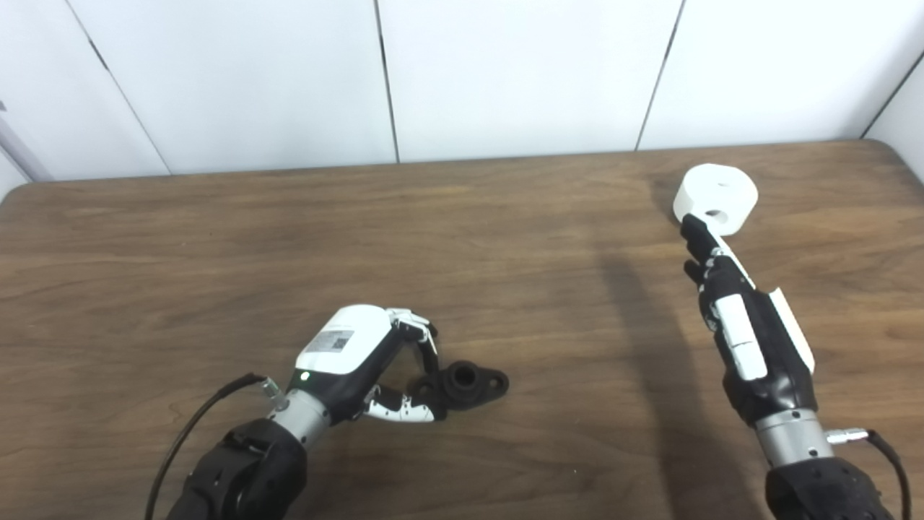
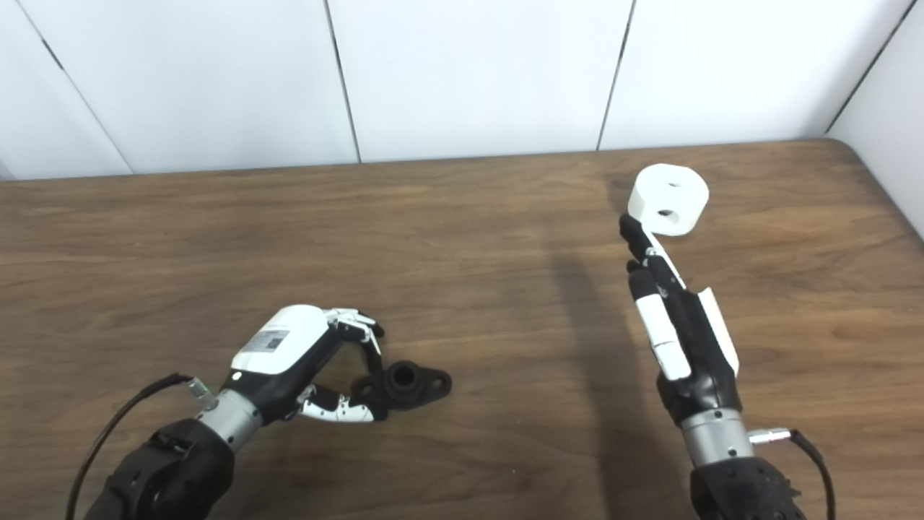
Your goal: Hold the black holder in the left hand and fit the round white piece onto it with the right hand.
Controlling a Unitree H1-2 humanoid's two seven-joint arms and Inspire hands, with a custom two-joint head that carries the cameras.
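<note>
Brown wood grain covers the desk point(image 1: 462, 238), which is backed along its far edge by white wall panels point(image 1: 505, 72). Toward the near edge, left of the middle, the black holder point(image 1: 468, 383) is seen lying flat on the desk, its round socket facing up between two small flanges. The left hand point(image 1: 361, 361) is placed at the holder's left end: its fingers point(image 1: 422, 332) are curled down from above and its thumb point(image 1: 404, 410) is brought in from below, so that the left flange is pinched between them. The holder is gripped but is not lifted clear of the surface, as far as can be told.

Near the far right corner, the round white piece point(image 1: 716, 198) is found resting on the desk, a thick disc tilted toward the camera, with two small holes shown on its face. The right hand point(image 1: 743, 325) is stretched out nearly straight toward it, fingers extended and loose, nothing being grasped. Only the fingertips point(image 1: 694, 230) are brought against the near lower rim of the piece; whether real contact is made cannot be told. Holder and white piece are kept well apart.
</note>
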